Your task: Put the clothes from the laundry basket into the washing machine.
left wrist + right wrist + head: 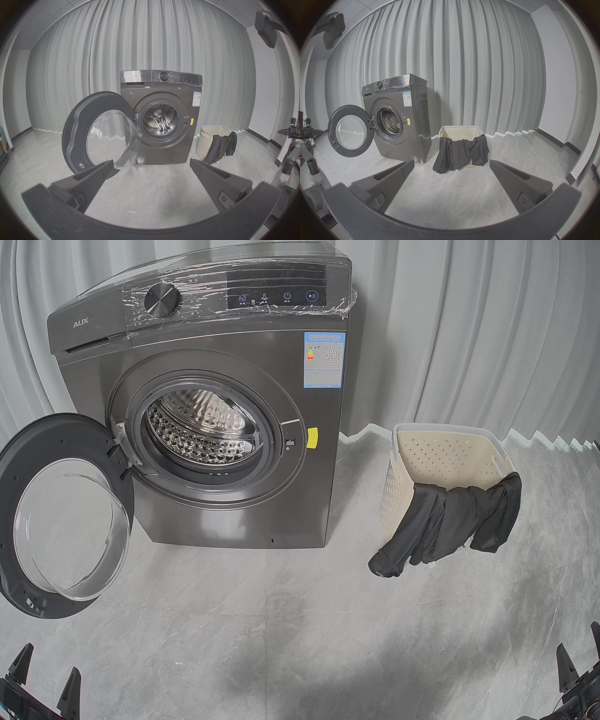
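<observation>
Head view first: where are the clothes you want me on?

— You'll find a black garment (450, 521) draped over the front rim of the cream laundry basket (450, 455). The basket stands on the floor just to the right of the washing machine (300, 477), with a gap between them. The cloth hangs down the basket's outer wall, and its lowest end touches the grey floor tiles (312, 627).

— And the washing machine itself?

— Its round door (62, 515) is swung wide open to the machine's left, glass bowl facing you. The steel drum (200, 421) shows through the opening; you can see no cloth in the part that shows. Clear plastic film is wrapped over the control panel around the dial (162, 300). A pleated pale curtain (469, 334) hangs behind the machine.

— How do my claws stand?

— Your left gripper (150, 162) has its two fingers spread wide apart with nothing between them. It sits well above the floor, well short of the washing machine, and looks towards the open door and the drum. Your right gripper (450, 164) is likewise spread and empty, well apart from the machine on its right-hand side, with the basket and the hanging garment straight ahead of it.
</observation>
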